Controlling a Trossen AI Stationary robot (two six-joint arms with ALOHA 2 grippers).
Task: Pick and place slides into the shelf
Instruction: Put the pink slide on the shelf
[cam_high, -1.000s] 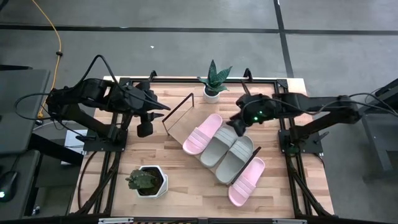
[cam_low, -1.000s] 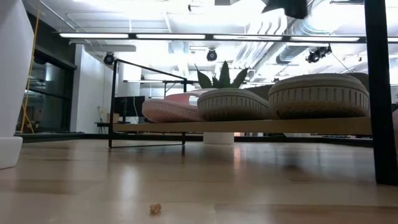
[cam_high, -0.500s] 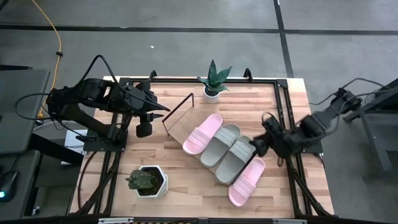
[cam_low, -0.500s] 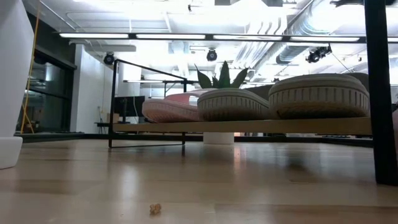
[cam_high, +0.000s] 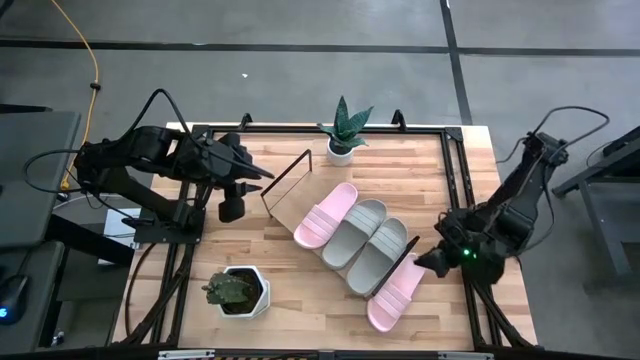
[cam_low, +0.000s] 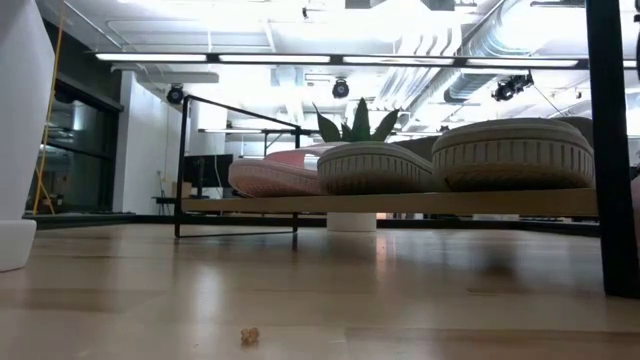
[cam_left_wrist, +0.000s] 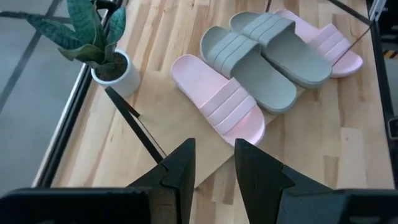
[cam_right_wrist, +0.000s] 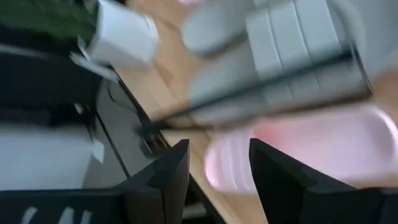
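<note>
I see two potted plants on the table: a spiky green one in a round white pot at the far edge, just beyond the shelf, and a squat cactus-like one in an angular white pot near the front left. Neither touches the shelf, a light-wood board lying diagonally mid-table with thin black wire frames at each end. From table height the white pot fills the left edge, and a dark post stands at the right.

All four slides sit side by side, three of them on the board, straps up: a pale pink one nearest the bare end, two grey ones in the middle, and the second pink one on the table at the other end, just past the wire frame. The foam looks matte and ribbed across the straps; from low down I see grooved sole edges.

My left gripper hovers over the table left of the shelf, fingers parted with nothing between them. My right gripper sits just beside the outer pink slide near the right table edge, fingers apart and empty.
</note>
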